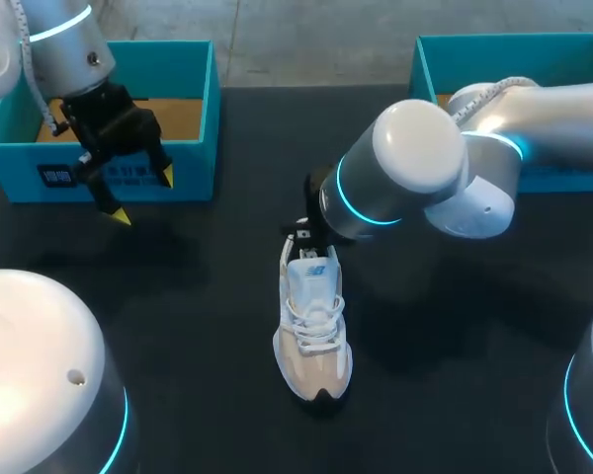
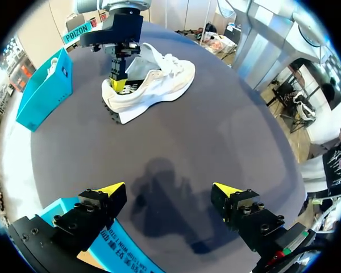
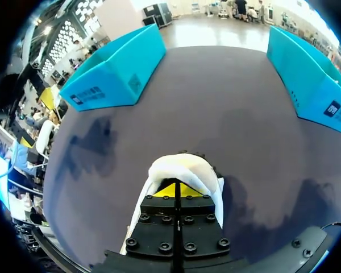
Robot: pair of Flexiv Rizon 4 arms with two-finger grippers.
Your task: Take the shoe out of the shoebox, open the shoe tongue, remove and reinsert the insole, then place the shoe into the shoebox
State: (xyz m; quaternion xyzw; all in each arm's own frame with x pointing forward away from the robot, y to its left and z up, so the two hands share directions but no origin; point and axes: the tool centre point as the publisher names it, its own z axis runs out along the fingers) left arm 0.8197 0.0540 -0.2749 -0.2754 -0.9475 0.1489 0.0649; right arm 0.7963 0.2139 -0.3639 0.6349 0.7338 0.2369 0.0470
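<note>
Right gripper [image 3: 176,190] is at the heel of the shoe [image 1: 313,331], fingers pressed nearly together, yellow tips down at the heel opening. Can't tell if they pinch insole, lining or nothing. Shoe stands sole-down mid-table [image 1: 198,326], toe toward the robot, outside both boxes. My read: light, with a soft upper, floppy tongue and laces, stiffer sole and heel cup, and a thin bendy insole. Best hold looks like the heel collar or the insole's rear edge; unpinned, the shoe will likely slide. Left gripper [image 1: 143,197] hangs wide open and empty by the left shoebox [image 1: 193,118] front wall. Right shoebox [image 1: 494,44] sits behind the right arm.
</note>
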